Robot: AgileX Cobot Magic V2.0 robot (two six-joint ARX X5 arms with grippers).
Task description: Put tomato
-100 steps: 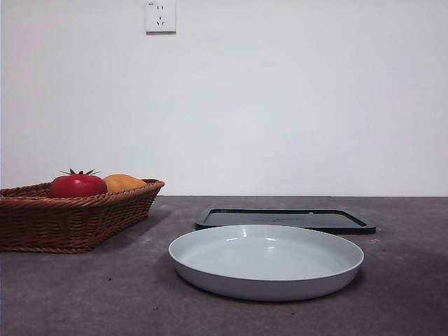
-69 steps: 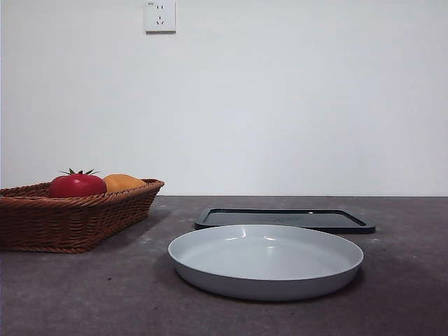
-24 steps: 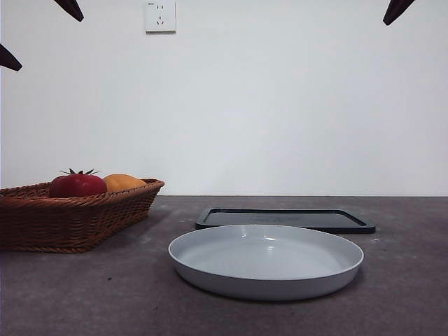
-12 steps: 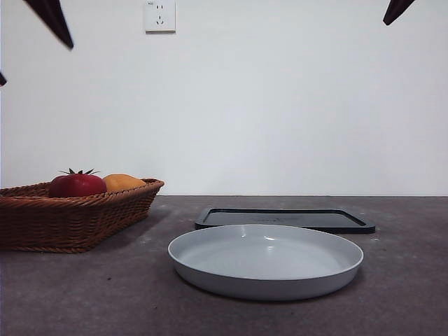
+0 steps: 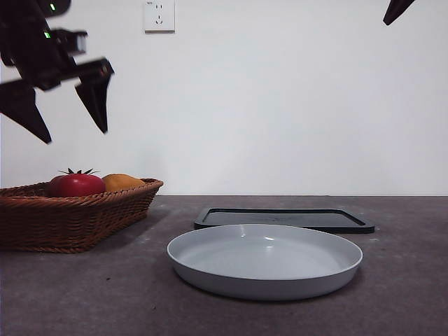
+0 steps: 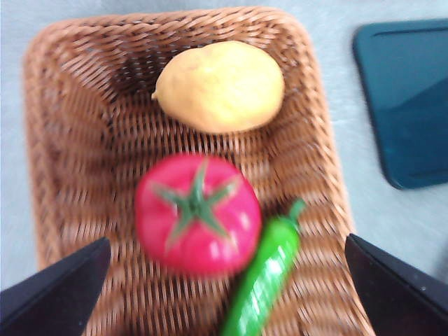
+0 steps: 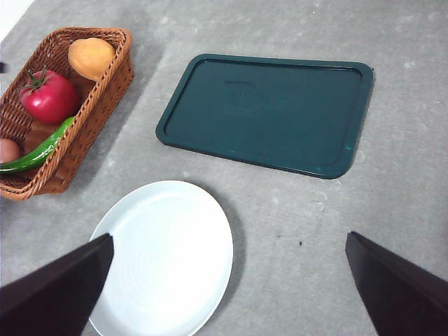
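Observation:
The red tomato (image 5: 77,185) with a green star stem lies in the wicker basket (image 5: 70,220) at the left. It also shows in the left wrist view (image 6: 197,213) and the right wrist view (image 7: 49,96). My left gripper (image 5: 64,119) hangs open and empty right above the tomato, its jaws spread wide in the left wrist view (image 6: 224,294). My right gripper (image 7: 224,294) is open and empty, high over the table; only its black tip (image 5: 396,10) shows at the top right of the front view.
In the basket lie an orange-yellow fruit (image 6: 220,85) and a green chili pepper (image 6: 266,276). A white round plate (image 5: 264,260) stands at front centre. A dark green tray (image 5: 283,218) lies behind it.
My left gripper has come down from the top left corner to hang above the basket. The right arm has moved up and sideways, and its gripper has opened.

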